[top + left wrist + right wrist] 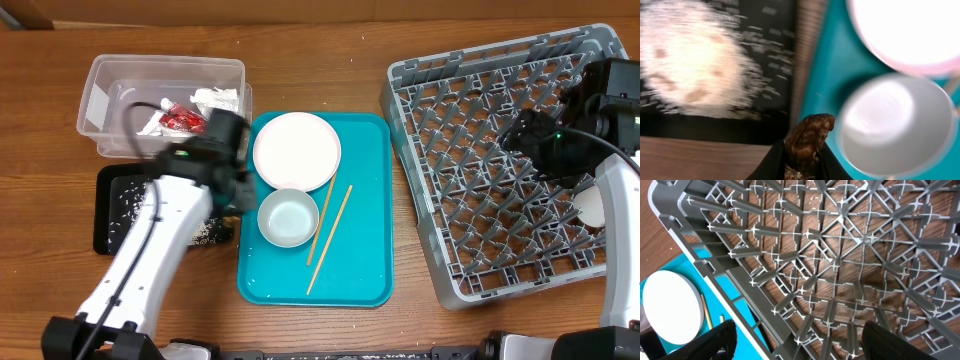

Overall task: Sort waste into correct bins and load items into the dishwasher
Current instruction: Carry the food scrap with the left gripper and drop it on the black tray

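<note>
Left gripper (237,190) is hovering, motion-blurred, at the left edge of the teal tray (370,270); jaws closed on a brown scrap. Bowl (288,217) is sitting just right of it, plate (296,150) right and beyond, chopsticks (330,235) farther right. Black tray (115,215) with rice grains (130,200) is lying to its left, under the arm. Clear tub (100,100) holding red wrapper (182,120) and napkins (220,100) is sitting beyond it. Right gripper (522,135) is hanging over the dish rack (480,230).

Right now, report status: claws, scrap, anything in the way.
Left claw shut on brown scrap, at edge of black tray. Right claw open over grey rack, holding nothing. White bowl close alongside scrap.
</note>
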`<state>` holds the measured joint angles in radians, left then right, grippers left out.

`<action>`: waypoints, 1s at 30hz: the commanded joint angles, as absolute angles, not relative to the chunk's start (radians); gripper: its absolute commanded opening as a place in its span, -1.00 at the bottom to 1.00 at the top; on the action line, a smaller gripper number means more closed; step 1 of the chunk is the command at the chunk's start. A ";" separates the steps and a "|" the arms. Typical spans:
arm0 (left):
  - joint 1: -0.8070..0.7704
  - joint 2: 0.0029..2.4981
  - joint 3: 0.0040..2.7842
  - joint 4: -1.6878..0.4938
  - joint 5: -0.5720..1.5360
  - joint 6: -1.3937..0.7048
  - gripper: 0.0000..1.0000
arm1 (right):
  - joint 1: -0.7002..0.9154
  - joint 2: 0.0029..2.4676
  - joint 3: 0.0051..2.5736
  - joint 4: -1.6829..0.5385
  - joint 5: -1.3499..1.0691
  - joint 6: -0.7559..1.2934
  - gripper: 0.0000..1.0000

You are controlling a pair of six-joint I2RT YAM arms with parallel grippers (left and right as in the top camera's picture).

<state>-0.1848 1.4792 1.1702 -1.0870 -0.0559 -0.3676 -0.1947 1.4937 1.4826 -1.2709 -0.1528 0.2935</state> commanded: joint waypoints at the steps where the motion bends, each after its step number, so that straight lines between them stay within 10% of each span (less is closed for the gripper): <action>1: -0.025 1.465 1.188 -1.058 -0.071 -0.382 -0.92 | -0.191 1.490 1.482 -1.267 -0.158 0.287 0.64; 30: 0.263 1.835 1.186 -0.839 -0.250 -0.359 -0.74 | -0.191 1.490 1.482 -1.281 -0.158 0.283 0.64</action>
